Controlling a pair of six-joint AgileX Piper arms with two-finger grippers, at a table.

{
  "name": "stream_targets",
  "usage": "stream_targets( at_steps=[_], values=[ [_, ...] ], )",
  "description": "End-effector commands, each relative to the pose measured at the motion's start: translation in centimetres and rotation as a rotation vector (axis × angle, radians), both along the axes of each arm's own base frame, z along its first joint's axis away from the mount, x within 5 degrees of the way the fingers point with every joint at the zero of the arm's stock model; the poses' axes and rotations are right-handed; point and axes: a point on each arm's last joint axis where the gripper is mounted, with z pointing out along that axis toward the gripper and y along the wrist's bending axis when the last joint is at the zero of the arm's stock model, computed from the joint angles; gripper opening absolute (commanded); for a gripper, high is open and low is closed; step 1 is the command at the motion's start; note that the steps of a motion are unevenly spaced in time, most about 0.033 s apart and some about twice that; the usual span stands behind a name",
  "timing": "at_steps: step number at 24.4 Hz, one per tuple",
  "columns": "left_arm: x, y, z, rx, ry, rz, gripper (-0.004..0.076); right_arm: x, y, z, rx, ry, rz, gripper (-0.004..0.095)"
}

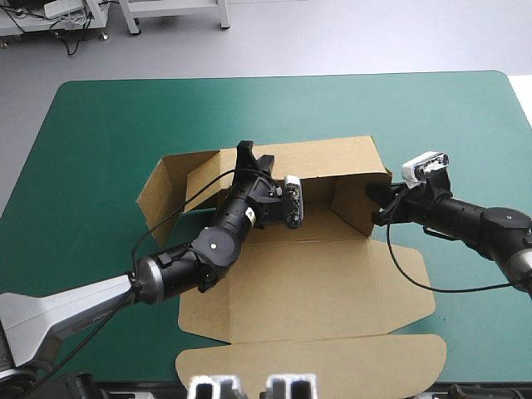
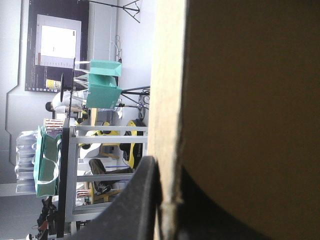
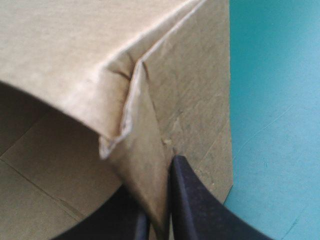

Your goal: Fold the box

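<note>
left end effector (image 1: 254, 158): pinching box (image 1: 316, 274) far wall | right end effector (image 1: 378, 204): pinching side

The right pincer (image 3: 159, 217) grips the brown box (image 3: 75, 50) wall near its corner, teal-green cover (image 3: 275, 125) beside.

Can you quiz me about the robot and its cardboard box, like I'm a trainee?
1. True or false: the left gripper and the right gripper are both pinching the box.
2. What does the right gripper hold? A: the lid lying flat at the near edge. B: a raised flap at the box's right end. C: nothing.
3. Fill in: the left gripper holds the box's raised ___ wall.
Key: 1 true; 2 B; 3 far.
</note>
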Motion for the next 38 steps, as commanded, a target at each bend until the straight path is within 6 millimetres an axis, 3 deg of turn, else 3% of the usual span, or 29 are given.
stream_targets(
  at_steps=[1,7,9,14,18,23,27,29,32,34,38],
  values=[
    [-0.3,-0.1,2.1,-0.031,-0.067,-0.033,0.0116,-0.2,0.4,1.0,0.054,-0.007,0.04,0.0],
    [-0.3,-0.1,2.1,-0.031,-0.067,-0.033,0.0393,-0.3,0.4,0.8,0.028,-0.004,0.056,0.0],
    [-0.4,-0.1,2.1,-0.032,-0.064,-0.038,0.0454,-0.3,0.4,0.8,0.028,-0.004,0.056,0.0],
    [-0.7,-0.7,1.9,-0.037,-0.034,-0.105,0.0462,-0.2,0.3,0.8,0.023,-0.005,0.047,0.0],
    [-2.5,-2.1,2.0,-0.07,-0.013,-0.18,0.0462,-0.2,0.3,0.8,0.02,-0.006,0.042,0.0],
    [-6.6,-4.1,5.0,-0.161,-0.064,-0.279,0.0462,-0.1,0.2,0.8,0.015,-0.004,0.036,0.0],
    [-7.8,-3.9,7.9,-0.238,-0.127,-0.263,0.0461,-0.1,0.2,0.8,0.02,0.0,0.032,0.0],
    [-7.5,-3.3,9.5,-0.28,-0.18,-0.181,0.0399,-0.1,0.2,0.7,0.023,0.01,0.016,0.0],
    [-6.5,-2.0,11.5,-0.329,-0.255,-0.029,0.0127,0.1,-0.1,0.9,0.045,0.036,-0.042,0.0],
    [-5.6,-1.2,12.5,-0.349,-0.285,0.039,-0.0006,0.1,-0.1,1.3,0.051,0.034,-0.048,0.0],
    [-2.4,1.6,15.0,-0.42,-0.315,0.184,0.0,0.5,-0.3,2.4,0.047,0.082,-0.068,0.0]
  ],
)
